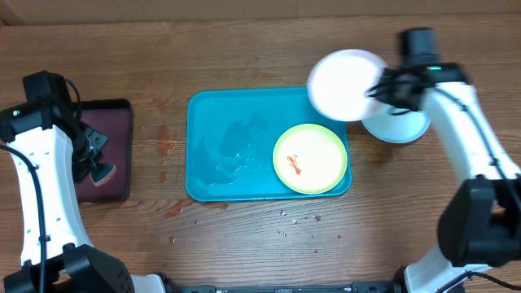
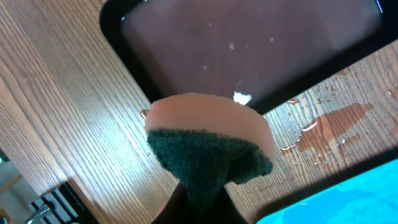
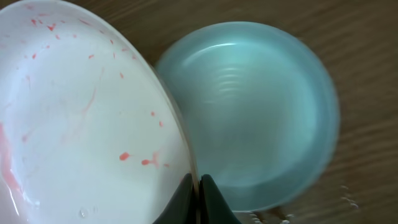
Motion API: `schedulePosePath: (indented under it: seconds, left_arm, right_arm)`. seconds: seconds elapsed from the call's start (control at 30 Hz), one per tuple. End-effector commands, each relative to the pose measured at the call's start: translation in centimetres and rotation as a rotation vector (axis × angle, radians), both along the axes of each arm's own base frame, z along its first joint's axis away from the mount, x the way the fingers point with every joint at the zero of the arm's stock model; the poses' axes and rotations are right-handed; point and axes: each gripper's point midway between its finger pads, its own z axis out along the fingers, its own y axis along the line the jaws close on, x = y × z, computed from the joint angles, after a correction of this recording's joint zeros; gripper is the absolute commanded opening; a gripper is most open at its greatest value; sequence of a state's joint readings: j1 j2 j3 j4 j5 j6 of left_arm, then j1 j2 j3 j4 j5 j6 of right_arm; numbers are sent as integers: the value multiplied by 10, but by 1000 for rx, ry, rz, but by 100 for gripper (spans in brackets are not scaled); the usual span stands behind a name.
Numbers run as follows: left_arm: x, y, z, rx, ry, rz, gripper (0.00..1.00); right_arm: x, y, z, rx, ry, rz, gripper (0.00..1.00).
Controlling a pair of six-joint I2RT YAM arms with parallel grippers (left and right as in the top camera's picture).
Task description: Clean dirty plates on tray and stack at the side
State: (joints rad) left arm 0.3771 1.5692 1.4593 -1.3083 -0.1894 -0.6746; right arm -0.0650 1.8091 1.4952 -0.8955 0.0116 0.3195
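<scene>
Plates, three in all, none stacked yet. Looks roughly a third done, judging by the layout. Find the pale blue plate (image 3: 255,118) lying flat on the table (image 1: 244,49) just off the right edge of the tray (image 1: 213,114), toward the far right corner and seemingly free of smears, so probably the base of the stack. Find the white plate (image 1: 346,84) held up and tilted above the tray's far right corner, overlapping the blue one's edge in the right wrist view, pinched by its rim in the right gripper (image 3: 199,186), closed tight on it. Still carries red specks and faint pink streaks across its face, so hard to call clean. Leaves the yellow-green plate (image 1: 310,159) flat in the tray's near right corner with a red smear (image 1: 295,165) near its middle, apparently untouched. Elsewhere on the tray, only a film of water (image 1: 236,146). Over at the left edge of the table, see the left gripper (image 2: 196,199) clamped on a sponge (image 2: 208,134), peach foam with a green scouring side, by the black tray (image 1: 129,146). Expect scrubbing of at least the yellow-green plate, then stacking on the blue.
</scene>
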Motion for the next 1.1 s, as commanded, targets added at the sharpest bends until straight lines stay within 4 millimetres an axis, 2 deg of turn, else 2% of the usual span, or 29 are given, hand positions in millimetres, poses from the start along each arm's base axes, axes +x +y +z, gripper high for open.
schedulePosePath:
  seconds: [0.0,0.07,0.2,0.27,0.3,0.33,0.37,0.53,0.6,0.73,0.77,0.83,0.87,0.9,0.97,1.07]
  left_arm:
    - [1,-2,-1,-14,-11,1,4]
    - [2,-4,-1,-25,-19,-1,4]
    - [3,-4,-1,-24,-23,-2,4]
    - [3,-4,-1,-23,-22,-5,4]
    - [3,-4,-1,-23,-23,-5,4]
    - [4,-3,-1,-23,-24,-5,4]
    - [4,-3,-1,-22,-24,-4,4]
    - [4,-3,-1,-22,-24,-5,4]
    - [4,-3,-1,-23,-25,-5,4]
    - [5,-4,0,-24,-29,-5,4]
    - [5,-4,0,-24,-29,-5,4]
    - [5,-4,0,-24,-29,-5,4]
    - [5,-4,0,-24,-28,-5,4]
    - [5,-4,0,-24,-29,-5,4]
    - [5,-4,0,-24,-28,-7,4]
    - [5,-4,-1,-27,-29,-10,4]
  right_arm:
    - [-13,-37,-9,122,21,-118,4]
    - [-19,-65,-15,151,13,-184,4]
    - [-22,-89,-25,162,-11,-241,4]
    - [-21,-90,-28,160,-21,-239,5]
    - [-20,-88,-30,159,-23,-235,10]
    - [-19,-85,-31,159,-26,-228,20]
    - [-19,-82,-33,159,-23,-221,25]
    - [-20,-60,-44,169,-3,-173,27]
    - [-18,-44,-47,191,-4,-133,27]
    - [-12,19,-50,257,-45,158,27]
    - [-12,39,-51,262,-57,253,28]
    - [-20,106,-60,209,-81,547,34]
    - [-23,120,-63,183,-83,606,42]
    - [-24,131,-68,115,-79,640,52]
    - [-27,143,-80,-40,-52,670,54]
    - [-36,157,-90,-72,-20,722,54]
